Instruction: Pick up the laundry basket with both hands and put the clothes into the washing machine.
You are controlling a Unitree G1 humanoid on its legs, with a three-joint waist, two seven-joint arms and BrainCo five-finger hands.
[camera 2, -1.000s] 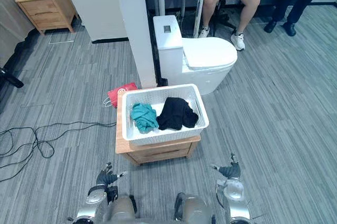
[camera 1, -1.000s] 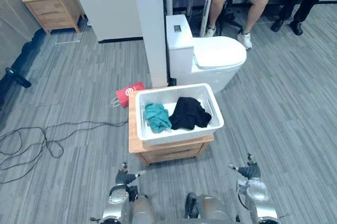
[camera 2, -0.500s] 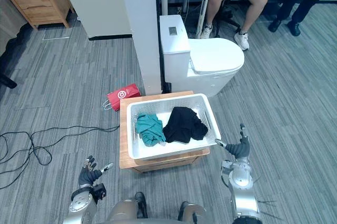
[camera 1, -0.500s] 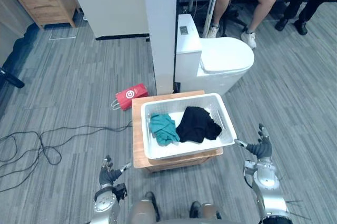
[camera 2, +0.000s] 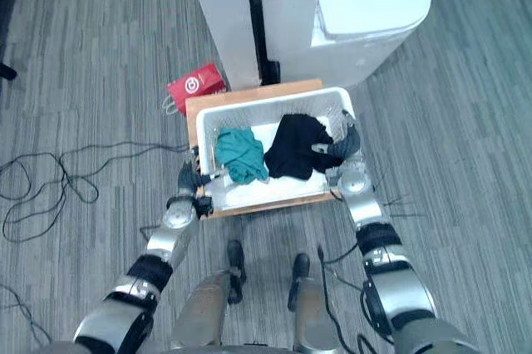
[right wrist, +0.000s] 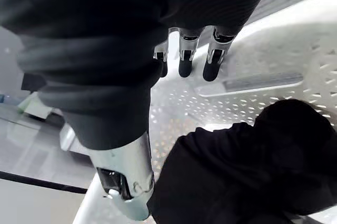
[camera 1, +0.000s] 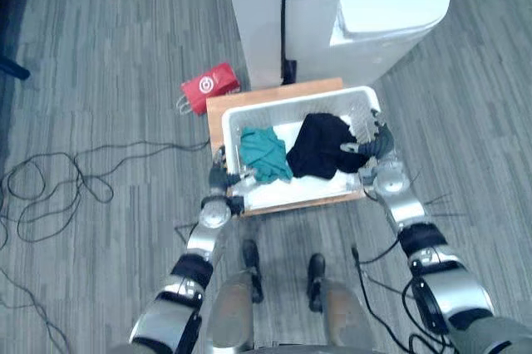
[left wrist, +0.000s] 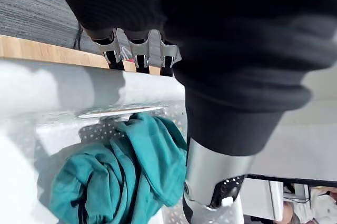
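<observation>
The fingers of neither hand clasp the white perforated plastic laundry basket [camera 1: 298, 98].

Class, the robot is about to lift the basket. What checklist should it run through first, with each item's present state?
1. Left robot hand at basket's left end: ok.
2. Right robot hand at its right end: ok.
3. Left grip closed: not ok, fingers open.
4. Right grip closed: not ok, fingers straight.
5. Teal cloth and black cloth inside basket: ok.
6. Basket flat on stand: ok.
</observation>
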